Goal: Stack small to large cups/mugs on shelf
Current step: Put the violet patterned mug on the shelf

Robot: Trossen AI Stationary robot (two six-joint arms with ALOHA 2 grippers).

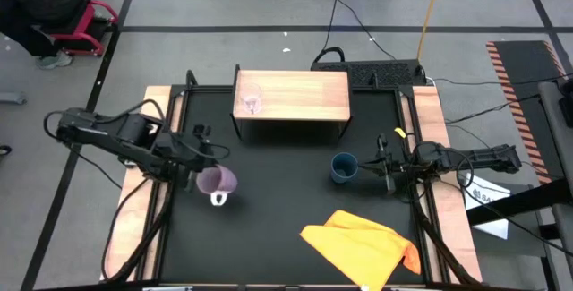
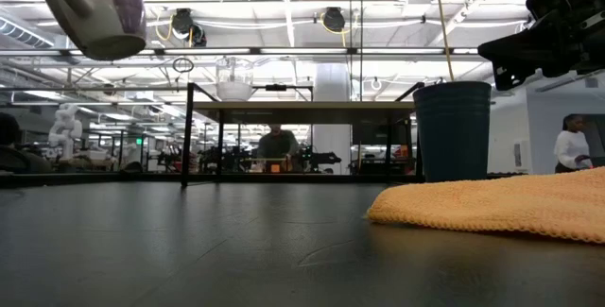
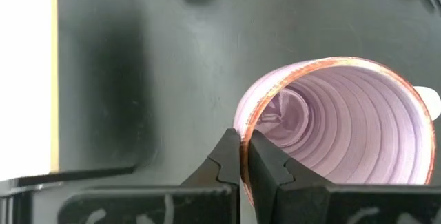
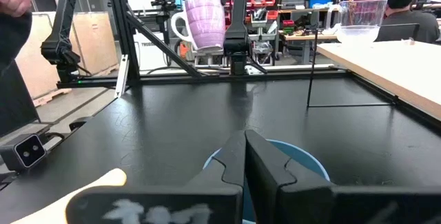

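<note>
Mostly the black table [image 1: 277, 192] is free in its middle, between the two arms, and this open ground reaches from the shelf [image 1: 291, 94] at the far side to the orange cloth [image 1: 363, 244] that lies crumpled at the near edge, right of the centre. Pale wooden side rails [image 1: 437, 139] run along both sides of the table. The shelf has a light wooden top, and the small clear glass [image 1: 250, 101] stands on its left part, near the left edge. The dark blue cup [image 1: 343, 167] stands upright on the table, right of the centre and in front of the shelf's right end. The right gripper [image 1: 383, 167] comes from the right rail, and its fingers are closed just above the rim of this cup. The light purple mug [image 1: 216, 182] hangs in the air above the left part of the table, tilted, with its white handle [image 1: 218, 200] toward the near side; the left gripper [image 1: 199, 176] clamps its rim, one finger inside and one outside. No writing can be read anywhere. People show in the room behind the table.
</note>
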